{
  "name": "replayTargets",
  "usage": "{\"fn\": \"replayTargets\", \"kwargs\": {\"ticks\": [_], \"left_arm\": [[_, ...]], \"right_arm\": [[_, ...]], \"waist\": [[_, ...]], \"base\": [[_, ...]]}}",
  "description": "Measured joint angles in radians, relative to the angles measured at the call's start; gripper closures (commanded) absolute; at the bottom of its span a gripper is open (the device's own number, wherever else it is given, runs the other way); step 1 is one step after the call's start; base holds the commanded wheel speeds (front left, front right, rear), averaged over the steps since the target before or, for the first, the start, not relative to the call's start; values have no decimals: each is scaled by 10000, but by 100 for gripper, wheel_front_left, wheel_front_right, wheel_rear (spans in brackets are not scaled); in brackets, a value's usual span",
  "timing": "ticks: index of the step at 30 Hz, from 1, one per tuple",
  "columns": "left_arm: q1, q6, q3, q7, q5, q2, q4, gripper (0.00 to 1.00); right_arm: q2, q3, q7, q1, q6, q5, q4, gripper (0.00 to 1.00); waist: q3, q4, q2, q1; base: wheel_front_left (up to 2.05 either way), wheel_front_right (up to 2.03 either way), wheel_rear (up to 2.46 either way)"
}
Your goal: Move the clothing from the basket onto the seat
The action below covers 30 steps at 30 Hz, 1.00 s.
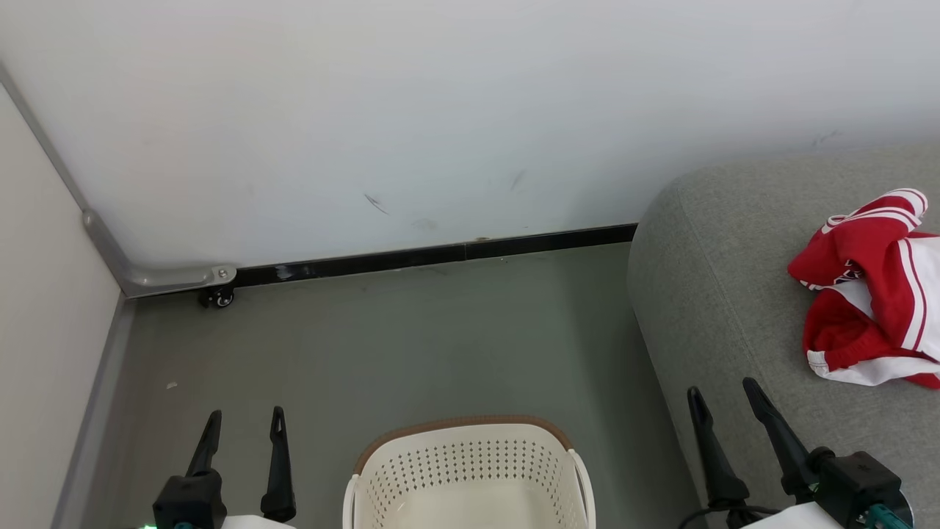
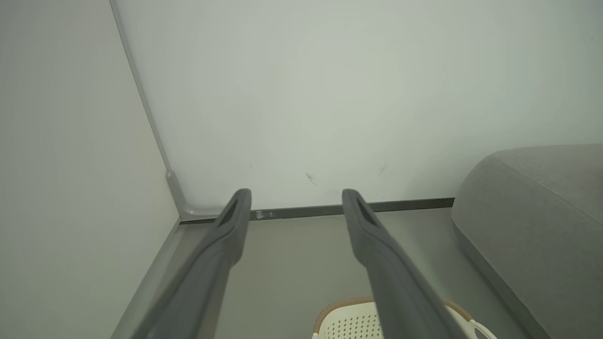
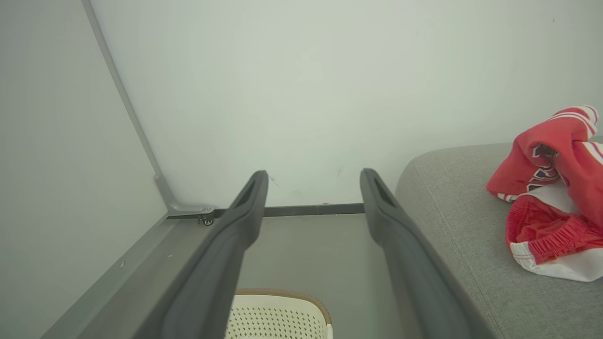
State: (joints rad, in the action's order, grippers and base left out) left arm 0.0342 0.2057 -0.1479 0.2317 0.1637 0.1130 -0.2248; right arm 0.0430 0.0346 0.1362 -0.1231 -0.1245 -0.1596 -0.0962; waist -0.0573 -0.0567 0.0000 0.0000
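Note:
The red clothing with white trim lies crumpled in a heap on the grey seat at the right; the right wrist view shows the clothing on the seat too. The cream basket with its brown rim stands on the floor at bottom centre, and its visible inside holds nothing. My left gripper is open to the left of the basket. My right gripper is open over the seat's front edge, apart from the clothing. Both hold nothing.
A white wall with a dark skirting strip closes the back. A side panel stands at the left, with a metal bracket and a small caster at the corner. Grey-green floor lies between basket and wall.

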Motion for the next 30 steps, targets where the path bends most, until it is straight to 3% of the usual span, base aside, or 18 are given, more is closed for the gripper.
{"fn": "replayTargets", "kwargs": {"ticks": [2,3,14,30], "left_arm": [[-3,0,2,-15,2,2,-12,0],[-5,0,4,-29,6,2,-38,100],[404,-148,267,-251,403,-221,-895,100],[-64,-685,945,-1208,2773,-286,-1208,100]], "right_arm": [[-2,6,0,0,0,-2,0,0],[-4,6,0,-1,0,-2,-10,100],[-73,165,4,-403,13,-382,-629,100],[-73,58,-38,-368,13,-3103,-410,100]], "waist": [[2,-1,0,0],[4,-1,0,0],[14,-7,0,0],[94,86,0,20]], "base": [[0,0,0],[0,0,0],[0,0,0],[0,0,0]]}}
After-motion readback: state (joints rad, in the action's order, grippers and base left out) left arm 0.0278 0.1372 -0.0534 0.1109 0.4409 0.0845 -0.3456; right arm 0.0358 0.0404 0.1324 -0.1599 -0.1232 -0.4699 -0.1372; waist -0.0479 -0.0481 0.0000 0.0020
